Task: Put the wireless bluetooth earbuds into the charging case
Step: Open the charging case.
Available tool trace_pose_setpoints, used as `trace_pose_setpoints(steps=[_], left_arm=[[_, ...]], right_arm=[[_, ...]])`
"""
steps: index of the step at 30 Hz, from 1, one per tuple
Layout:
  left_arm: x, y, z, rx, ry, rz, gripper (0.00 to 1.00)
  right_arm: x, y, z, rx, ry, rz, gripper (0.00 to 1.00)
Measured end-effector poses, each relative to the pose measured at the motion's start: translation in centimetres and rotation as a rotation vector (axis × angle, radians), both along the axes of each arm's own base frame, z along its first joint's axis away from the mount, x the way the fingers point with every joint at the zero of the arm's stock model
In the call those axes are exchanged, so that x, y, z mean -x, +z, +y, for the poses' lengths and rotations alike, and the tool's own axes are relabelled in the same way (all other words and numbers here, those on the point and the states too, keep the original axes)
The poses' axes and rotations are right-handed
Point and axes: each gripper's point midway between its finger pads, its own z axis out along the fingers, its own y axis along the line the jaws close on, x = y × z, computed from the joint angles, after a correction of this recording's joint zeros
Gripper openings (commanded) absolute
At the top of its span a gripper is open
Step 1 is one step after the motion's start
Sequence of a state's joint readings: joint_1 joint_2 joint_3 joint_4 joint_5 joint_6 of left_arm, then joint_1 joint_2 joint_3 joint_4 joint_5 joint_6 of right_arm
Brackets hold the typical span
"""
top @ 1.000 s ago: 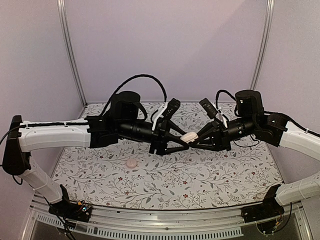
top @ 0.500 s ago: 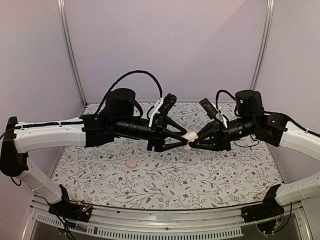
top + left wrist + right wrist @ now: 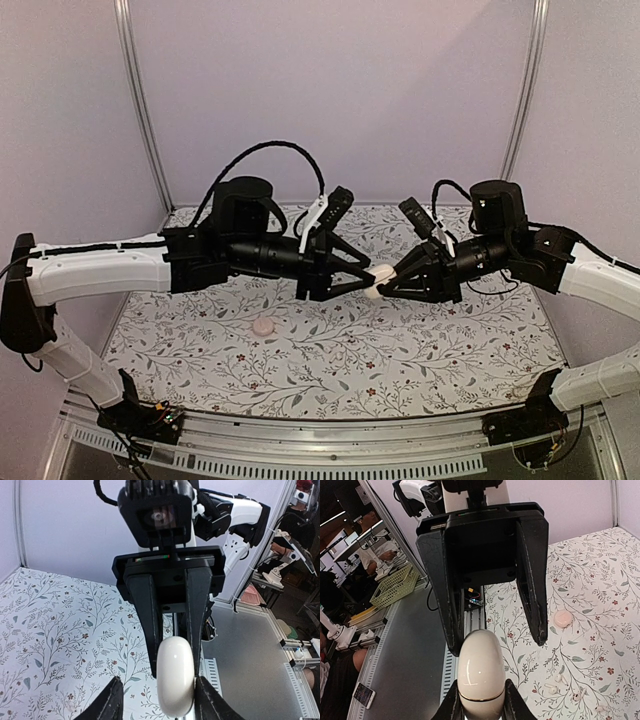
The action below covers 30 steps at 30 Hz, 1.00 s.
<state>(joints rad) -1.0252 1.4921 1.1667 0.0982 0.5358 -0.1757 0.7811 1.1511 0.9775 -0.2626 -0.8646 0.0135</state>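
The cream pebble-shaped charging case [image 3: 377, 278] hangs in mid-air above the middle of the table, lid closed. My right gripper [image 3: 481, 702] is shut on its near end [image 3: 480, 670]. From the other side my left gripper [image 3: 160, 702] stands open around the case [image 3: 175, 680]. One left fingertip [image 3: 206, 700] rests against it and the other stands apart. Both grippers meet at the case [image 3: 372, 280]. The pale pink rounded lump lies on the floral cloth below the left arm, also seen from the right wrist [image 3: 563, 618].
Small white stemmed pieces [image 3: 551, 688] lie on the floral cloth [image 3: 420, 350] near the pink lump. A metal rail [image 3: 330, 440] runs along the near table edge. Pale walls and two upright posts [image 3: 140, 110] close in the back.
The left arm has shifted a little to the left and up, drawing its fingers back a little from the case. Its jaws have narrowed slightly. The right arm and case stay put.
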Motion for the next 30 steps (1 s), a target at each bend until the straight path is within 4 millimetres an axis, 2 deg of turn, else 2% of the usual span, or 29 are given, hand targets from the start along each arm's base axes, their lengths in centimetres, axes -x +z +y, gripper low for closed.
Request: trace_pose_setpoints(steps=[9, 17, 23, 26, 30], left_arm=[[-1.1, 0.3, 0.3, -0.001, 0.036, -0.004, 0.47], [-3.7, 0.4, 1.2, -0.004, 0.126, -0.012, 0.47], [-4.2, 0.8, 1.8, 0.002, 0.146, -0.017, 0.52], [-4.1, 2.0, 2.7, 0.024, 0.158, -0.03, 0.52], [-5.1, 2.6, 5.2, 0.031, 0.249, -0.037, 0.51]], right_arm=[[-0.3, -0.4, -0.1, 0.015, -0.013, -0.024, 0.15], [0.3, -0.5, 0.1, 0.017, 0.012, -0.028, 0.14], [0.2, -0.9, 0.0, 0.012, -0.003, -0.06, 0.13], [-0.2, -1.5, -0.2, 0.008, -0.029, -0.08, 0.13], [-0.6, -3.0, -0.3, 0.02, -0.062, -0.07, 0.13]])
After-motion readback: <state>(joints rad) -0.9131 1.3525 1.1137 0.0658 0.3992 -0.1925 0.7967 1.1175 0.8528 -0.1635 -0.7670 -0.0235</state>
